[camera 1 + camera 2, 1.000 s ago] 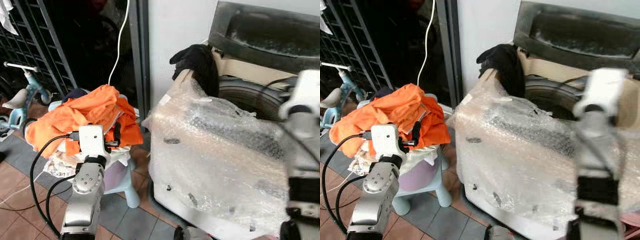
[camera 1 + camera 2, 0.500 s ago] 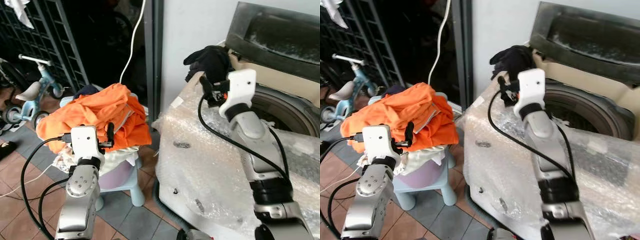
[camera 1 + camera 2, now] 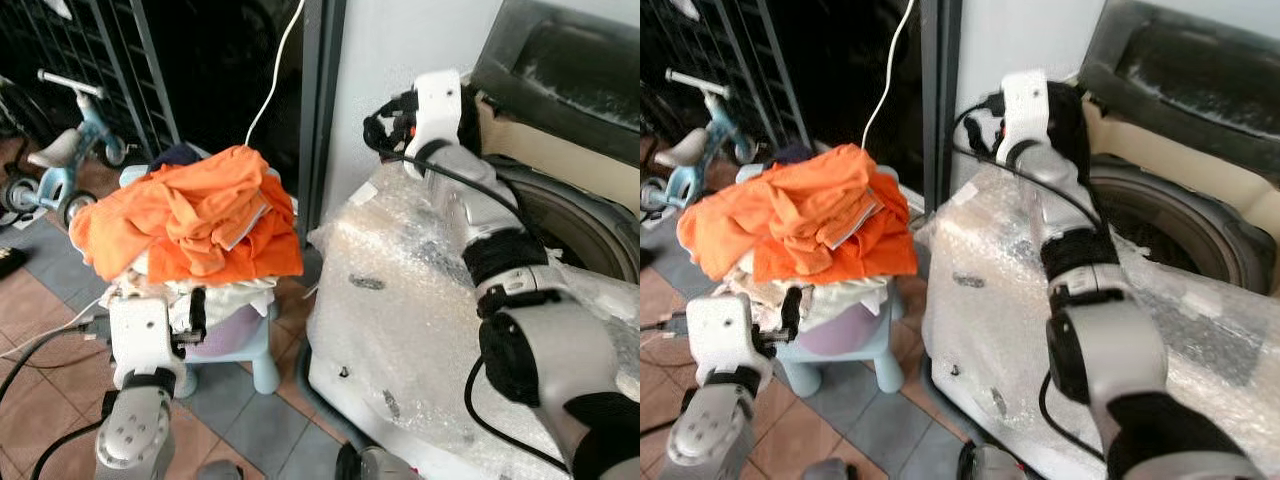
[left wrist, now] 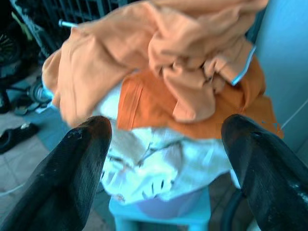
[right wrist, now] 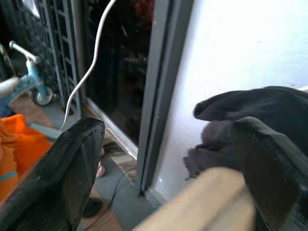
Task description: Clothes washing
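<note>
At about nine o'clock in the head views sits the pile of orange clothes heaped over white laundry on a small stool. The left gripper hangs just below and in front of the pile, its fingers spread wide and grasping nothing. At about one o'clock the right gripper reaches over the corner of the bubble-wrapped washing machine, its fingers also parted and empty, with the black garment draped on the machine's rim just beside it.

The step in hand looks like picking up that black garment to drop it into the drum. To do it well, the right gripper should come down so the cloth's bunched edge sits between the fingers, close on a thick fold rather than a thin corner, then lift clear of the rim before swinging over the opening.

The left wrist view shows the folds and a pale trim in the orange clothes close up. The right wrist view shows the black garment lying against the cream rim, apart from the fingers, which the head views hide behind the wrist.
</note>
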Robot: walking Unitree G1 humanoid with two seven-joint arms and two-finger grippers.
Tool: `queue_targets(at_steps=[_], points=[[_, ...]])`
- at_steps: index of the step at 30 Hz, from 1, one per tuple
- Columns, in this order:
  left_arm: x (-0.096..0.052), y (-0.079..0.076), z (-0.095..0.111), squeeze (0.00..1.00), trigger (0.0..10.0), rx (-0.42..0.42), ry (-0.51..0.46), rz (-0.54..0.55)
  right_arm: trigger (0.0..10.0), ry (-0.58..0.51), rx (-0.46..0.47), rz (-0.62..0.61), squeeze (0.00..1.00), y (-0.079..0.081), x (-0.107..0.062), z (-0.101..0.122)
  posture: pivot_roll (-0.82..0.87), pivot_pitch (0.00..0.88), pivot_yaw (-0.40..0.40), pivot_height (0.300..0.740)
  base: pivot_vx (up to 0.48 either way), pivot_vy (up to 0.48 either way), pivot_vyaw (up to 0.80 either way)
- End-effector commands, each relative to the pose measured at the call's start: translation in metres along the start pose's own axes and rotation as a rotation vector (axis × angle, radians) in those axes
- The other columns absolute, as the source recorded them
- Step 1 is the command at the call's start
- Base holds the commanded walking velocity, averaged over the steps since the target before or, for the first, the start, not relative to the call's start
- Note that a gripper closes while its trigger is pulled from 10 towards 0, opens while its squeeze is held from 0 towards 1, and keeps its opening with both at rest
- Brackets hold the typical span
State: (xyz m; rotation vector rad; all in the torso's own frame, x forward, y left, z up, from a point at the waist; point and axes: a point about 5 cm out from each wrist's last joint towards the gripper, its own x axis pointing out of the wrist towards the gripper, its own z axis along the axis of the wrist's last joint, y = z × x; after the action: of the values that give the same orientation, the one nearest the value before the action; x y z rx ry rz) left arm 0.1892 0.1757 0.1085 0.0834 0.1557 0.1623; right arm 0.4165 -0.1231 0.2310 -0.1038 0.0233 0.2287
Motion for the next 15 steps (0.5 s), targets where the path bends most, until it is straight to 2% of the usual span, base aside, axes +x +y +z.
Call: queue_targets(at_steps=[1,2,4,9,10,11,12,13,15], points=[[-0.005,-0.002,0.008,0.00,10.0,0.019,-0.023,-0.010,10.0,-0.002,-0.015,-0.021,0.25,-0.004,0.002,0.004,0.17,0.160,-0.064,0.740,0.000,0.000,0.00],[-0.008,-0.003,0.011,0.00,10.0,0.021,-0.024,-0.017,10.0,-0.012,-0.026,-0.019,0.00,-0.004,0.003,0.008,0.18,0.177,-0.065,0.740,0.000,0.000,0.00],[-0.019,-0.005,0.016,0.00,10.0,0.016,-0.022,-0.032,10.0,-0.037,-0.080,-0.024,0.00,-0.005,0.005,0.014,0.18,0.200,-0.058,0.740,0.000,0.000,0.00],[-0.022,-0.006,0.017,0.00,10.0,0.017,-0.007,-0.037,9.7,-0.007,-0.108,-0.120,0.00,-0.018,0.004,0.008,0.18,0.209,-0.062,0.740,0.000,0.000,0.00],[-0.022,-0.005,0.017,0.00,10.0,0.018,-0.005,-0.037,8.5,-0.010,-0.115,-0.136,0.00,-0.021,0.004,0.010,0.18,0.213,-0.061,0.740,0.000,0.000,0.00],[-0.022,-0.005,0.018,0.00,10.0,0.020,-0.002,-0.037,6.7,-0.013,-0.120,-0.148,0.00,-0.023,0.004,0.011,0.17,0.218,-0.064,0.740,0.000,0.000,0.00],[-0.023,-0.005,0.017,0.00,10.0,0.022,0.004,-0.035,4.0,0.004,-0.094,-0.174,0.00,-0.028,0.004,0.012,0.17,0.216,-0.067,0.740,0.000,0.000,0.00],[-0.023,-0.004,0.016,0.00,10.0,0.022,0.010,-0.031,3.7,0.022,-0.072,-0.194,0.00,-0.032,0.003,0.012,0.17,0.214,-0.069,0.740,0.000,0.000,0.00],[-0.024,-0.004,0.014,0.00,10.0,0.017,0.025,-0.023,4.4,0.050,-0.055,-0.241,0.00,-0.040,0.002,0.013,0.17,0.208,-0.076,0.740,0.000,0.000,0.00]])
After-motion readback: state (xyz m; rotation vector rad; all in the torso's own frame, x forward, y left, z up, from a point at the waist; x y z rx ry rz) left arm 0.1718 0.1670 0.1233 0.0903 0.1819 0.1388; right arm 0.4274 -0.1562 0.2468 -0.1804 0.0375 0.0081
